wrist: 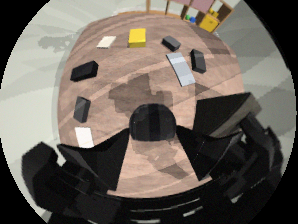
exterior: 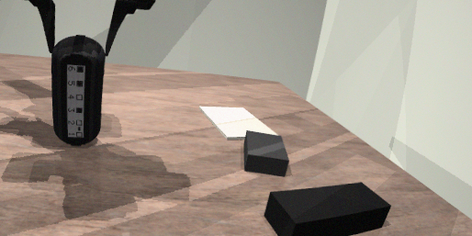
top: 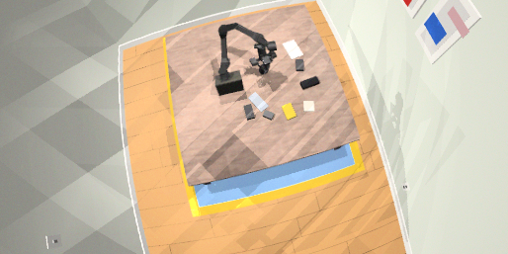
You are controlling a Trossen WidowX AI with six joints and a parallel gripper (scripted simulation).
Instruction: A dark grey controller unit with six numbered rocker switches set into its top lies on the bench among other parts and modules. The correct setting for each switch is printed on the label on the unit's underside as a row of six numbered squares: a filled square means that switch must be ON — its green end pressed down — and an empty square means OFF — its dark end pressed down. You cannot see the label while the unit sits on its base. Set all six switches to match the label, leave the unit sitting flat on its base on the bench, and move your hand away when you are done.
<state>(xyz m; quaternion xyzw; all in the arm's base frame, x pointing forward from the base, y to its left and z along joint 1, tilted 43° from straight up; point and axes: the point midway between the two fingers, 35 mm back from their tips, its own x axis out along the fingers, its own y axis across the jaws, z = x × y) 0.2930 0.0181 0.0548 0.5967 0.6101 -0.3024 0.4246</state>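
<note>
The dark controller unit [top: 263,70] [exterior: 93,107] [wrist: 153,119] hangs on end, with its long side upright, and appears to be clear of the bench. My gripper [exterior: 79,53] [wrist: 153,129] is shut on its upper end, one finger on each side. The label [exterior: 75,102] on its underside faces the exterior view. From top to bottom it reads 6 filled, 5 filled, 4 empty, 3 filled, 2 empty, 1 empty, with a small dot between 2 and 1. The rocker switches are hidden in all views.
On the bench [top: 212,140] lie a white card [top: 293,48] [exterior: 239,123], a dark grey box [top: 299,64] [exterior: 266,153], a black block [top: 309,82] [exterior: 328,206], a yellow block [top: 289,111], a cream square [top: 308,106], a pale plate [top: 258,101] and two dark modules [wrist: 198,61] [wrist: 171,43].
</note>
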